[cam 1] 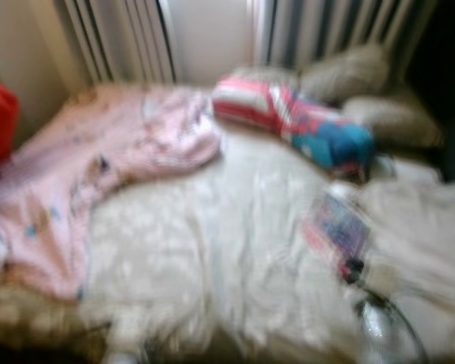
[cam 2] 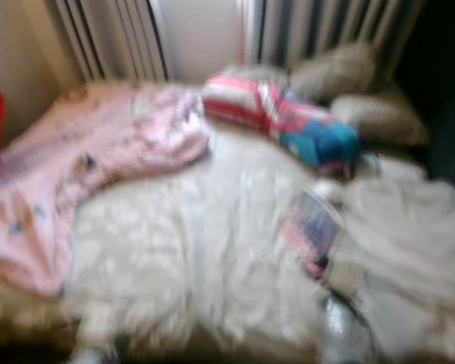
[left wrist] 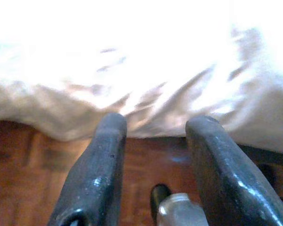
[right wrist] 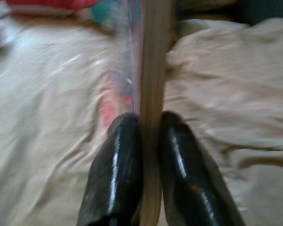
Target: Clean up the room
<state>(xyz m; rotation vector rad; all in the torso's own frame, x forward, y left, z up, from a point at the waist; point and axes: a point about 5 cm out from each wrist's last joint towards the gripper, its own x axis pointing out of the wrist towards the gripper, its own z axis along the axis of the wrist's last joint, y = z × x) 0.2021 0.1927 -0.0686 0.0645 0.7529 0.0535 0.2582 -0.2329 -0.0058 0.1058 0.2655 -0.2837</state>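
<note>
My right gripper point(right wrist: 148, 129) is clamped on a book point(cam 1: 336, 227), held above the white bedsheet point(cam 1: 212, 250). My left gripper point(left wrist: 153, 129) hangs spread by the bed edge, holding nothing. Pink blanket point(cam 1: 83, 167) and striped bundle point(cam 1: 288, 114) still lie untidied; cleanup looks barely begun.

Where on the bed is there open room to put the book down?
The right gripper is shut on the book. Open white bedding lies between the pink blanket and the book. It is crowded near the striped pillow and beige pillows.
</note>
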